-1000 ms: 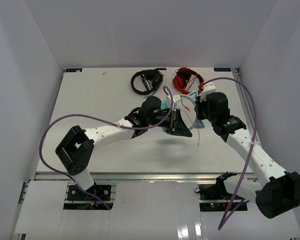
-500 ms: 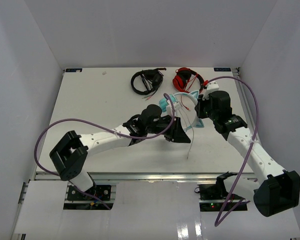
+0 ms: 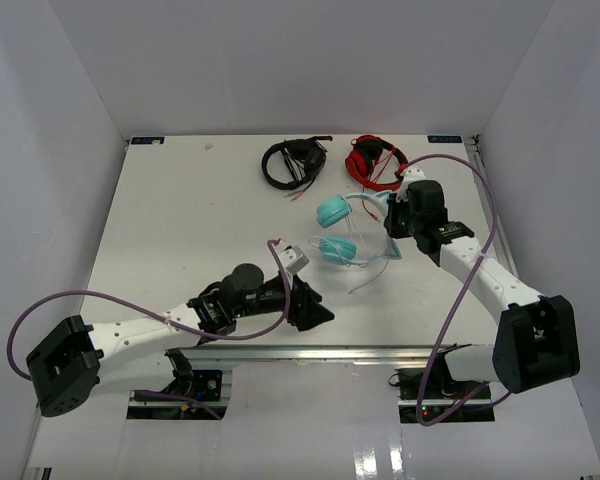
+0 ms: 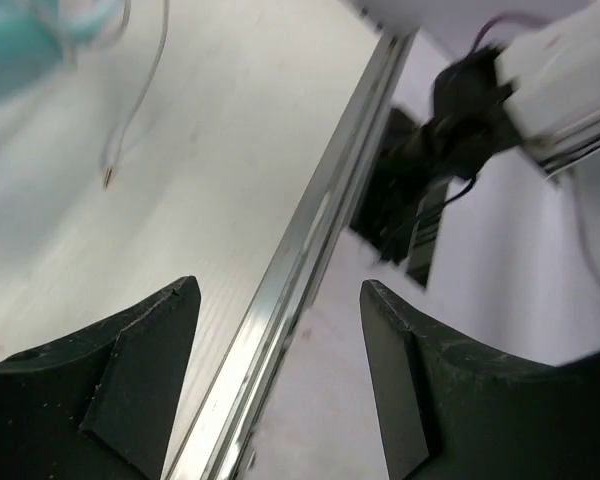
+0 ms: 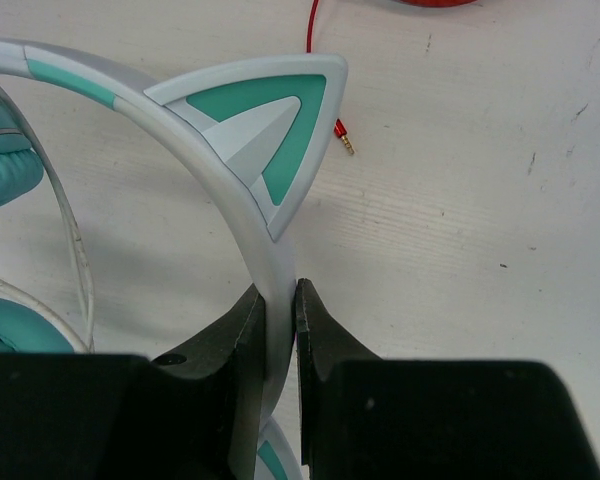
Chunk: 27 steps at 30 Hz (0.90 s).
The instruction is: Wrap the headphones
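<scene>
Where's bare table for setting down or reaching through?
Free: left half of the table, bounded by its left edge, the black headphones and the left arm. Crowded: far right, around the red headphones and the teal headphones clamped in the right gripper.

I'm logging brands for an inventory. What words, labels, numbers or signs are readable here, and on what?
None can be read.
The teal headphones in the right gripper: no print on the headband or cat ear.
The black headphones and red headphones: too small to show any brand.
A dark strip at the far left corner of the table: perhaps a label, too small to read.
</scene>
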Motion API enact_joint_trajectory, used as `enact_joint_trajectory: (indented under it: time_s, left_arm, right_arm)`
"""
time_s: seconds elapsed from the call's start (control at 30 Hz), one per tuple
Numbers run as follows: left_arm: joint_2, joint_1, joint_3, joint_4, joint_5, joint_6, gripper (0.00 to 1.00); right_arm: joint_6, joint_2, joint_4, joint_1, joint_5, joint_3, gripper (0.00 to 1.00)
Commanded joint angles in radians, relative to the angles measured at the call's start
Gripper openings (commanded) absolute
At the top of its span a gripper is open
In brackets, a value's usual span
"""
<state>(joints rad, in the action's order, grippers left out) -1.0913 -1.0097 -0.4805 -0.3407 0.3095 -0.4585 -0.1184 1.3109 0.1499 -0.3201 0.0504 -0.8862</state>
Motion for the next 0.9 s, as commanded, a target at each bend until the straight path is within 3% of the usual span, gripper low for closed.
enact_joint_trajectory:
  time_s: [0.0, 0.13, 0.3, 0.53, 0.77, 0.8, 0.87]
  left_arm:
    - [-0.044, -0.056, 0.119, -0.275, -0.129, 0.163, 0.76]
    - [-0.181, -0.15, 0.144, -0.509, -0.254, 0.352, 0.8]
    - [-0.4, -0.175, 0.078, -0.682, -0.41, 0.552, 0.81]
    - [-0.62, -0.178, -0.067, -0.779, -0.614, 0.688, 0.82]
    - [-0.726, -0.178, -0.129, -0.907, -0.679, 0.78, 0.83]
    - [-0.746, -0.178, -0.156, -0.896, -0.678, 0.784, 0.82]
    - [-0.771, -0.178, -0.199, -0.86, -0.664, 0.786, 0.7]
  right_arm:
    - [-0.069, -0.013, -0.066, 0.004, -0.046, -0.091, 0.08]
    - [-0.112, -0.015, 0.039, 0.004, -0.107, -0.177, 0.08]
    - [-0.147, -0.052, 0.095, 0.004, -0.16, -0.206, 0.08]
    - [-0.167, -0.125, 0.12, 0.006, -0.219, -0.183, 0.08]
    - [-0.188, -0.148, 0.142, 0.006, -0.272, -0.191, 0.08]
    - [-0.194, -0.149, 0.144, 0.006, -0.283, -0.194, 0.08]
    - [-0.198, -0.151, 0.146, 0.009, -0.298, -0.197, 0.08]
